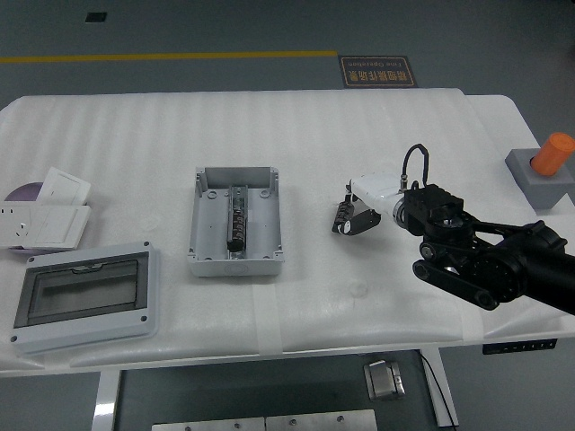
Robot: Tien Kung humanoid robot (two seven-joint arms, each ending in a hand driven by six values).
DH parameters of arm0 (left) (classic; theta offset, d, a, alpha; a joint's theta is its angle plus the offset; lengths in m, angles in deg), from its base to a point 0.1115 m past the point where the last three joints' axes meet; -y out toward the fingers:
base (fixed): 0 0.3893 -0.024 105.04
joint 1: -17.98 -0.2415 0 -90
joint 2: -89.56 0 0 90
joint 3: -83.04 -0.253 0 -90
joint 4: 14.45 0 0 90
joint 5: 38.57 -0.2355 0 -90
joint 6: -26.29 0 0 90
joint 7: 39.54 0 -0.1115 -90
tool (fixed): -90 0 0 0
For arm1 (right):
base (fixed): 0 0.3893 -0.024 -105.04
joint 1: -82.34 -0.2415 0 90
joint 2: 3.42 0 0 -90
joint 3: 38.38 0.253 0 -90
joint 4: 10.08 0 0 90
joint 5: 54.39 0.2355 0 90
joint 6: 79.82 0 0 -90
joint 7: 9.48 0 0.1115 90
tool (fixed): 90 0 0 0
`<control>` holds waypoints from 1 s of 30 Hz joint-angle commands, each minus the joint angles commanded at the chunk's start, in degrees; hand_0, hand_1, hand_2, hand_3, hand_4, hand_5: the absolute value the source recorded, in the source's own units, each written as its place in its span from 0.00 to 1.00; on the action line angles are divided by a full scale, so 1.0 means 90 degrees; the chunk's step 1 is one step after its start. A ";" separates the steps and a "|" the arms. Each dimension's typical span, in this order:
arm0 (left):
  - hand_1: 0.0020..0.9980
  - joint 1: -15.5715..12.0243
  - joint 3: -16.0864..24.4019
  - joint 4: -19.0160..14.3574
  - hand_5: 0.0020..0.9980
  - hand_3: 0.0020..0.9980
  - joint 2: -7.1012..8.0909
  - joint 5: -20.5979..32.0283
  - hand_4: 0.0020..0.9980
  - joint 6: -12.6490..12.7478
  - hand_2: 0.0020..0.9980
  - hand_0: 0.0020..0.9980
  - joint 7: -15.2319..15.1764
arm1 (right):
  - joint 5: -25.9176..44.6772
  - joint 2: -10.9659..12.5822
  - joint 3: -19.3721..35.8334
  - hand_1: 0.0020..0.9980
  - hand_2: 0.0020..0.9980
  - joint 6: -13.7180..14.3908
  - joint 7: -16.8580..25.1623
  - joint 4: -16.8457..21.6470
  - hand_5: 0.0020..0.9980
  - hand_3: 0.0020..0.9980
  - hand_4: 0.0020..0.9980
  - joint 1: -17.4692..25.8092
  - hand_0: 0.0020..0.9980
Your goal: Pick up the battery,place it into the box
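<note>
The battery (341, 216) is a small black cylinder lying right of the table's middle, slightly tilted. My right hand (352, 215) reaches in from the right with its white palm above the battery, and its black fingers (363, 221) are curled around it. The battery is still low at the table surface. The box (200, 235) is an open grey enclosure left of the hand, with a black terminal strip (235, 221) running down its middle. A hand's width of bare table separates the battery from the box. My left arm does not appear.
A grey lid with a dark clear window (85, 293) lies at the front left. White socket plates (49, 215) and a purple disc (22, 191) sit at the left edge. A grey block holding an orange cylinder (544, 168) stands at the far right.
</note>
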 joint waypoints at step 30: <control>0.70 -0.0100 -0.0036 0.0005 0.52 0.58 -0.0011 0.0041 0.48 -0.0022 0.57 0.68 0.0016 | -0.0301 -0.0339 0.1514 0.63 0.64 0.0422 -0.0014 0.1951 0.42 0.61 0.57 0.0696 0.61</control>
